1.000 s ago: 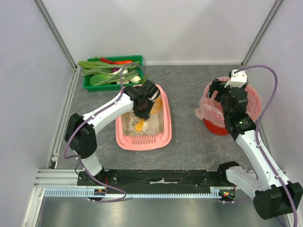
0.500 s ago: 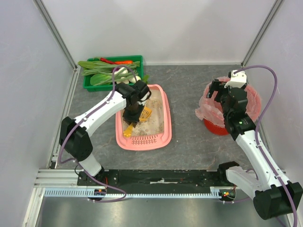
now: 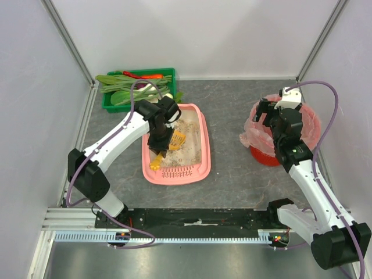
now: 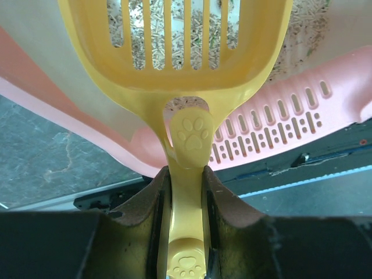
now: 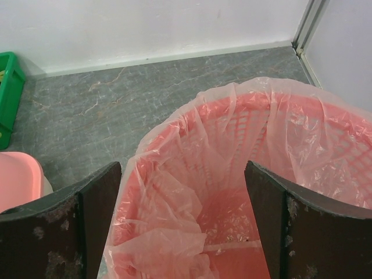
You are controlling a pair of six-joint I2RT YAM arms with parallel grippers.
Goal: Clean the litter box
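— Where is the litter box?

— I see the litter box (image 3: 174, 176) on the bench (image 3: 232, 122), left of middle. Its slotted ledge is at the near end, toward the arm bases, and sandy litter covers its floor. A green crate (image 3: 170, 72) of vegetables sits just behind it.

— And your left pincer?

— My left pincer (image 4: 185, 174) is clamped tight on the handle of a yellow scoop (image 4: 192, 81). The handle bears a paw print and runs up between the two fingers. From above, the scoop is over the box's left half, with the slotted bowl toward the far end and the handle pointing at the near left corner. I see litter through the slots, but I can't tell whether the bowl touches it.

— The right one?

— My right pincer (image 5: 181, 168) holds nothing, and its jaws are spread wide. It hangs over the red bin (image 5: 325, 145). The bin is lined with a pink bag and stands well apart from the box, on the bench's right side.
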